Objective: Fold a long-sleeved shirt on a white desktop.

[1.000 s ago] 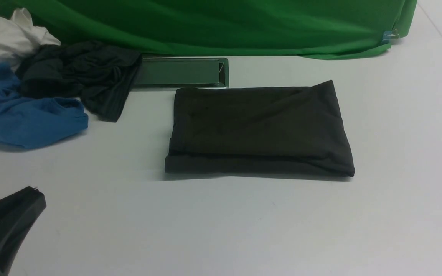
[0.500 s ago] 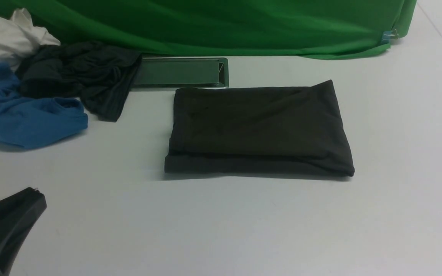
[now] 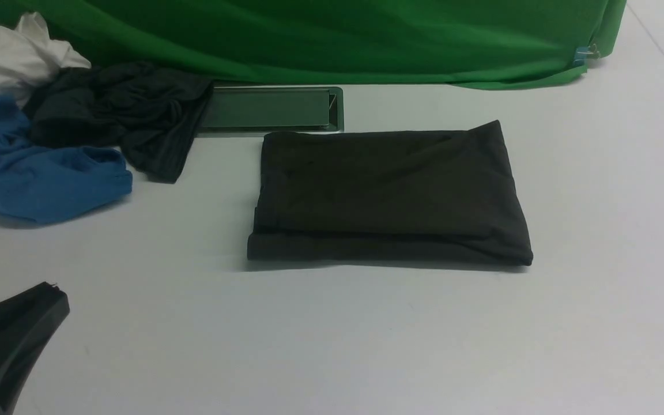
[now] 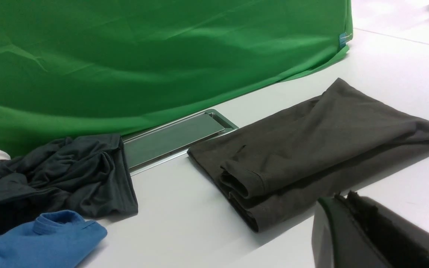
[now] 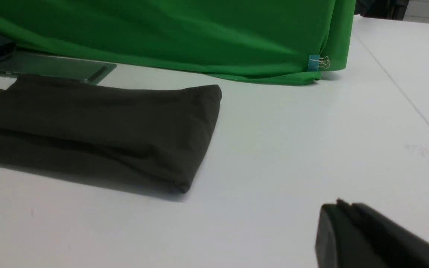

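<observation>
— Where's the shirt?
— I see the long-sleeved shirt (image 3: 389, 196) folded flat mid-table (image 3: 332, 334), nothing touching it.
— Jaws?
— My left gripper (image 3: 49, 291) and right gripper (image 5: 339, 212): both pressed together, empty.

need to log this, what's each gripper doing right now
left gripper: closed, holding nothing, clear of the shirt.
right gripper: closed, holding nothing.

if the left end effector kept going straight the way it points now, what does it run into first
Probably the green cloth at the back: the left end effector, shut and empty, points at it almost level, well above the shirt. Depth is unclear.
</observation>
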Controlling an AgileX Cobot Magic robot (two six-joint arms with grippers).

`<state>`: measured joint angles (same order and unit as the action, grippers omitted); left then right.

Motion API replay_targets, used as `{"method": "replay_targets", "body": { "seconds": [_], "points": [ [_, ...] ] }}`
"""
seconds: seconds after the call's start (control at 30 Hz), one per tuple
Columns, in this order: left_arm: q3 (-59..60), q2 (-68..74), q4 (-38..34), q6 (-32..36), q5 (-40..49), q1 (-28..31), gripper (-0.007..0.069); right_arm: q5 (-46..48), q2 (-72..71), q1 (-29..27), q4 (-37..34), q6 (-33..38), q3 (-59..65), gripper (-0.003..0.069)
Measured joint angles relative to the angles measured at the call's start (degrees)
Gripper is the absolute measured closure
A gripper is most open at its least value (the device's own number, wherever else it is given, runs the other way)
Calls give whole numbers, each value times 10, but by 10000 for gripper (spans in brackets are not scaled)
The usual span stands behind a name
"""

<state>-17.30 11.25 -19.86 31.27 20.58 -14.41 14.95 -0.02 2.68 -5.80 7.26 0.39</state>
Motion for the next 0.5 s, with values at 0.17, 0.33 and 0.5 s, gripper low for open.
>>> {"method": "replay_targets", "body": {
  "seconds": [0.17, 0.33, 0.5],
  "points": [
    [0, 0, 2, 0, -1, 0, 606, 0, 0, 0, 0, 0, 0, 587],
    [0, 0, 2, 0, -1, 0, 606, 0, 0, 0, 0, 0, 0, 571],
    [0, 0, 4, 0, -2, 0, 606, -1, 0, 0, 0, 0, 0, 550]
  ]
}}
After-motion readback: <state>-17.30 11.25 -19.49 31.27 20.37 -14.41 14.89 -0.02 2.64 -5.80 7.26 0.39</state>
